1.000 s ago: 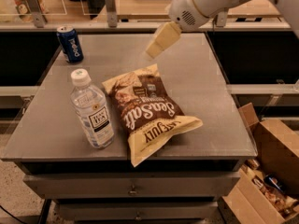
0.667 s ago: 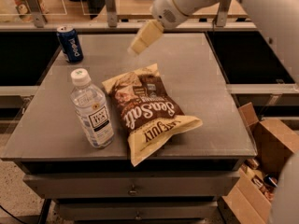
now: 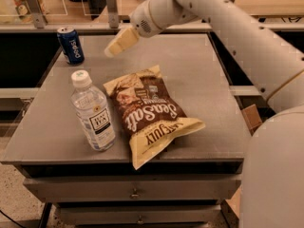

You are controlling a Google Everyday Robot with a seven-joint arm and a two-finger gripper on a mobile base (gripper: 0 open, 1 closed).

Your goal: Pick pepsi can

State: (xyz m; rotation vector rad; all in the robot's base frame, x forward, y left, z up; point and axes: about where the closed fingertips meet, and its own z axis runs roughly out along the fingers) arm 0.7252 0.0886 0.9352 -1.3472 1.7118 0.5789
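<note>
The pepsi can (image 3: 71,45) is dark blue with white lettering and a silver top. It stands upright at the far left corner of the grey table (image 3: 199,75). My gripper (image 3: 110,51) hangs above the table's far middle, to the right of the can and apart from it. Its cream-coloured fingers (image 3: 121,41) point down and left toward the can. It holds nothing that I can see.
A clear plastic bottle (image 3: 92,112) with a white cap stands at the front left. A brown and cream chip bag (image 3: 149,113) lies in the middle. My white arm (image 3: 228,27) crosses from the right. Cardboard (image 3: 251,118) sits to the right of the table.
My gripper has moved left across the far side of the table, closer to the can. The can, bottle and bag have not moved.
</note>
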